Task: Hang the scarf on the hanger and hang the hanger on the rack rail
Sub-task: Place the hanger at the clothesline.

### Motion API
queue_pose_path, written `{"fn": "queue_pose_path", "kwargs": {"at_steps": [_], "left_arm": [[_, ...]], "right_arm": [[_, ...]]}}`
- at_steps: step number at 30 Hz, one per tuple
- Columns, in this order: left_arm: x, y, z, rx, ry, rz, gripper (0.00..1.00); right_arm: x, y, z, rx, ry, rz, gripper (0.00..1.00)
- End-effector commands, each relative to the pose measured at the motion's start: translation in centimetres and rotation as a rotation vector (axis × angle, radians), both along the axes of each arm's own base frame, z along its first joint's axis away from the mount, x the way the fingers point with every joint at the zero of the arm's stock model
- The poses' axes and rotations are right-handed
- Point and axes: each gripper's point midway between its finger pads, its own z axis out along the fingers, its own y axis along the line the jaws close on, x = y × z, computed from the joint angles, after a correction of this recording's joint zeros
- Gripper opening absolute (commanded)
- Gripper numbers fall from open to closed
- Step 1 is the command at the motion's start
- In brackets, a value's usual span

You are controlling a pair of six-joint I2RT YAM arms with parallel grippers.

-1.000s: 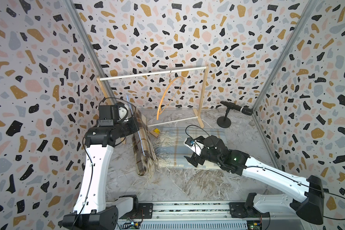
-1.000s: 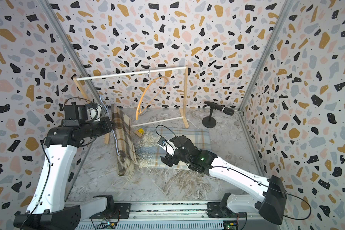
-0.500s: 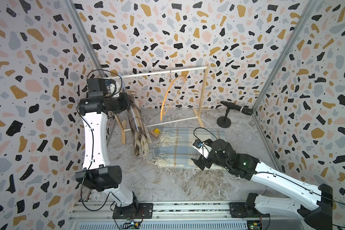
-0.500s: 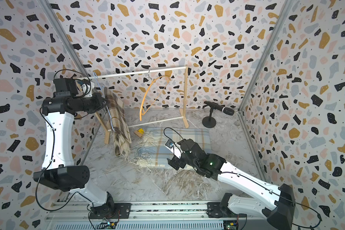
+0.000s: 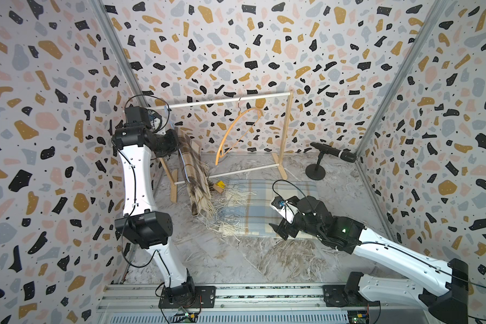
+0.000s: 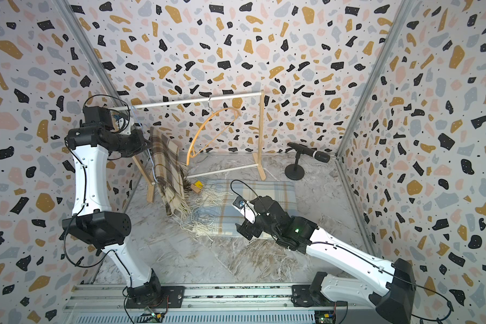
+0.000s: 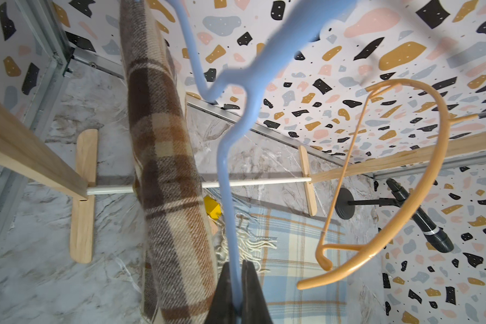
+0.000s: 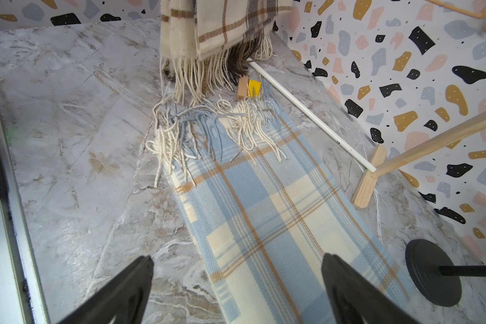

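A brown plaid scarf [image 5: 196, 175] [image 6: 167, 174] [image 7: 163, 168] is draped over a thin blue hanger [image 7: 230, 174] [image 6: 153, 165]. My left gripper [image 7: 237, 269] [image 5: 177, 143] is shut on that hanger's wire and holds it high by the left end of the rack's white rail [image 5: 222, 101] [image 6: 194, 101]. An orange hanger [image 5: 230, 129] [image 6: 205, 129] [image 7: 320, 282] hangs bare on the rail. A blue plaid scarf [image 5: 264, 207] [image 6: 264, 196] [image 8: 264, 218] lies flat on the floor. My right gripper [image 8: 236, 261] [image 5: 278, 221] hovers open above its near end, holding nothing.
The wooden rack's posts [image 5: 285, 134] and feet [image 8: 368, 179] stand at the back. A black microphone on a stand [image 5: 331, 151] [image 8: 432, 275] is at the back right. A small yellow block [image 5: 220, 185] [image 8: 254, 87] lies by the scarf fringes.
My left arm has lifted the blue hanger with the brown scarf up and back toward the rail's left end. The right gripper has drifted slightly right, still open.
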Motion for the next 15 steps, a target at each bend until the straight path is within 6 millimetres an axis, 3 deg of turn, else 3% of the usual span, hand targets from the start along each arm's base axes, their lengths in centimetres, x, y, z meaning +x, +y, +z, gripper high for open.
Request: {"fn": "queue_pose_path", "kwargs": {"at_steps": [1, 7, 15], "left_arm": [[0.5, 2.3, 2.0, 0.052, -0.091, 0.027, 0.0], [0.5, 3.4, 1.7, 0.027, -0.089, 0.038, 0.0], [-1.4, 1.0, 4.0, -0.018, -0.16, -0.054, 0.0]], "right_arm": [[0.2, -0.1, 0.3, 0.007, 0.004, -0.015, 0.99], [0.3, 0.1, 0.0, 0.0, 0.01, -0.012, 0.99], [0.4, 0.6, -0.4, -0.011, 0.019, -0.006, 0.99]]}}
